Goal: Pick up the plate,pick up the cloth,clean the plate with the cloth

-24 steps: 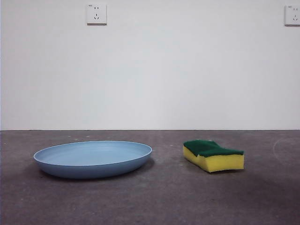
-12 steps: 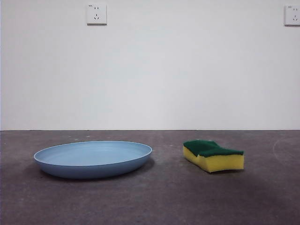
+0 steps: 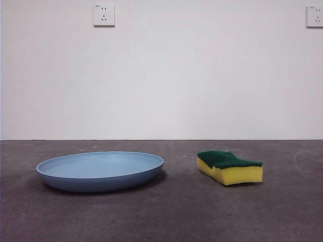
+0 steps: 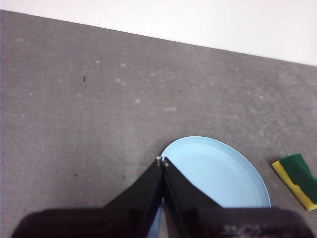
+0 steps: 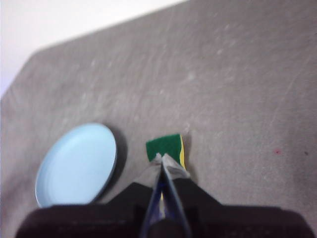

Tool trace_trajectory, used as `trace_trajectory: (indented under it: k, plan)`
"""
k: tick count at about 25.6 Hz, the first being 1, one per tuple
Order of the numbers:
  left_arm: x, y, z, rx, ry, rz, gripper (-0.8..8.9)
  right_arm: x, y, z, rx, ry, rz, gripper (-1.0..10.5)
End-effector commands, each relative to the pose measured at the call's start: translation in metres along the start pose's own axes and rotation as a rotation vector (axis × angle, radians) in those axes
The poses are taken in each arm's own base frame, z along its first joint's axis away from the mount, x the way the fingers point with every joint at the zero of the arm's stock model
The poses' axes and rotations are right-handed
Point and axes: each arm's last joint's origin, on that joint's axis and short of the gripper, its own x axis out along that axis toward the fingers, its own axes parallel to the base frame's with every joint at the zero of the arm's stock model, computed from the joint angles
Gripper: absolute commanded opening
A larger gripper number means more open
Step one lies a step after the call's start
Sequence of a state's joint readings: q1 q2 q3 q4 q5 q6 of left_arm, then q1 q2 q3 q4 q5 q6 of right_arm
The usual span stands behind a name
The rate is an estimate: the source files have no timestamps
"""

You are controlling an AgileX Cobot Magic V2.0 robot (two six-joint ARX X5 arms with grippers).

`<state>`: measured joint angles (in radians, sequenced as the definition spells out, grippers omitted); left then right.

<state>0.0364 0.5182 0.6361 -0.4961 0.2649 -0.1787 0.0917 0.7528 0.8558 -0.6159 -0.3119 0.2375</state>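
Nothing is held yet. The plate (image 3: 100, 170) lies flat on the grey tabletop (image 3: 176, 212), nearest the front camera, and the sponge (image 3: 230, 167) that serves as the cloth sits a little further back and well apart from it, green layer up. Risks, as a judgement: the plate's rim is low and thin and lies close to the tabletop, so jaws coming down on it could skid off the edge, push the plate along, or tip it up instead of getting under it. The sponge is soft and light, so a pinch off its middle could squash one corner or nudge it away, and a grip too shallow may let it slip once it is pressed to the plate. With both arms working close together, they could also foul each other over the plate. The left gripper (image 4: 162, 161) is held up short of the plate with its jaws brought together tip to tip, gripping nothing and touching nothing. The right gripper (image 5: 162, 157) is held up short of the sponge with its jaws likewise closed and empty. Both will have to part before either pick can begin. At the back, a white wall (image 3: 202, 75) carries two sockets (image 3: 104, 15).
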Motion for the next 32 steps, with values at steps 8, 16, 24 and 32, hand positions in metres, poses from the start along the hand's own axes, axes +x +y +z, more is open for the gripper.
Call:
trace_trajectory:
  k: [8,16,24,32]
  plan:
    - [0.023,0.003,0.018,-0.03,0.192,0.005,0.01,0.032,-0.005,0.021,-0.103,0.157,-0.019,1.1]
    - [0.066,0.011,0.016,-0.103,0.332,-0.049,3.55,0.052,-0.012,0.019,-0.095,0.228,-0.029,4.1]
    - [0.135,0.013,-0.012,-0.149,0.544,-0.118,3.5,0.052,-0.012,0.019,-0.095,0.222,-0.028,4.1]
    - [0.195,0.011,-0.024,-0.092,0.601,-0.031,3.45,0.055,0.001,0.016,-0.106,0.244,0.022,4.1]
